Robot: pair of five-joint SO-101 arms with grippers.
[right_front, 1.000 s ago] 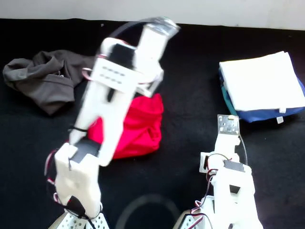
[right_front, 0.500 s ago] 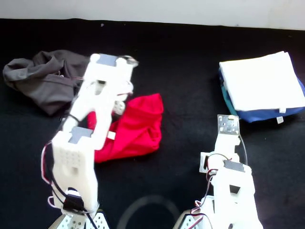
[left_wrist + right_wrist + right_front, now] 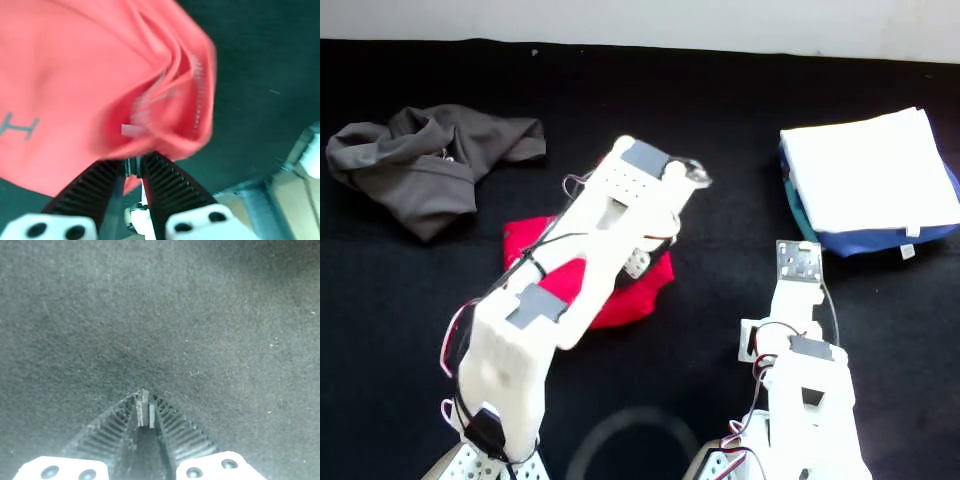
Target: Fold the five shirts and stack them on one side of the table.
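A red shirt (image 3: pixel 534 246) lies bunched at the table's middle, mostly under my left arm (image 3: pixel 582 262). My left gripper (image 3: pixel 133 168) is shut on a fold of the red shirt (image 3: pixel 75 75), with the cloth's hem and a small label just beyond the tips. A crumpled grey shirt (image 3: pixel 412 165) sits at the far left. At the far right is a stack of folded shirts, with a white shirt (image 3: pixel 870 168) on top, a blue shirt (image 3: pixel 880 241) below it and a teal edge (image 3: pixel 794 207) showing. My right gripper (image 3: pixel 145 408) is shut and holds nothing, low over the black tabletop.
The table is covered in black cloth (image 3: pixel 720 120). My right arm (image 3: pixel 803 380) stands at the front right, its tip (image 3: pixel 798 262) just short of the stack. A dark cable loop (image 3: pixel 620 430) lies at the front edge between the arm bases.
My left arm has come down and its gripper has shut on the red shirt. The shirt still lies in about the same place. The right arm kept still.
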